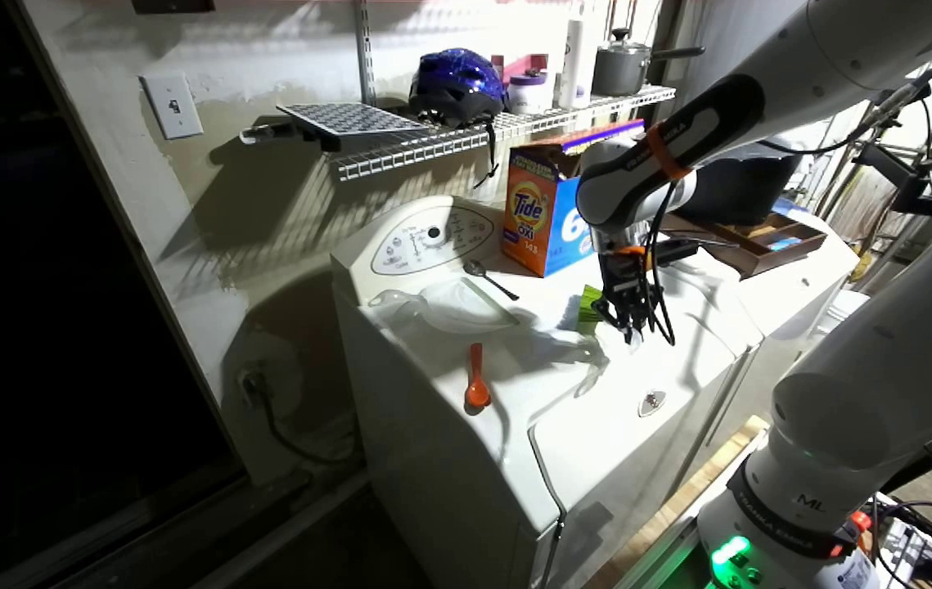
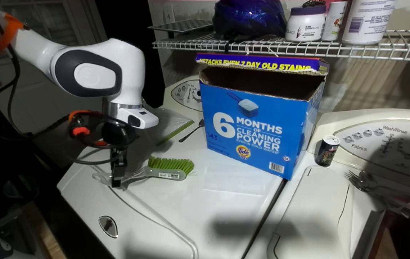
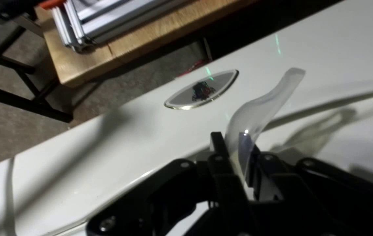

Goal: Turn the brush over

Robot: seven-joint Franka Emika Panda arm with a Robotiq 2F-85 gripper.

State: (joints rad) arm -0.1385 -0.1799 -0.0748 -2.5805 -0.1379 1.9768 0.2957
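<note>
- The end effector (image 3: pixel 237 152) is clamped on the clear handle (image 3: pixel 261 106) of the brush (image 2: pixel 156 172), with fingers (image 3: pixel 218 143) either side of it in the wrist view.
- In an exterior view the brush is over the white surface (image 2: pixel 176 208), its head (image 2: pixel 172 174) towards the Tide box (image 2: pixel 257 120) and its green bristles (image 2: pixel 171 163) facing largely up; whether the head touches down I cannot tell.
- The handle's shadow (image 3: pixel 319 133) falls apart from it, so that end seems clear of the surface.
- I expect a light thing: stiff plastic in the handle, springy in the bristles, not fragile.
- Smooth and curved, the handle may prove slippery, and the head could droop or roll in so narrow a pinch.
- This mid-handle hold probably suits a wrist roll; nearer the head should be steadier, while the bristles would likely just give.
</note>
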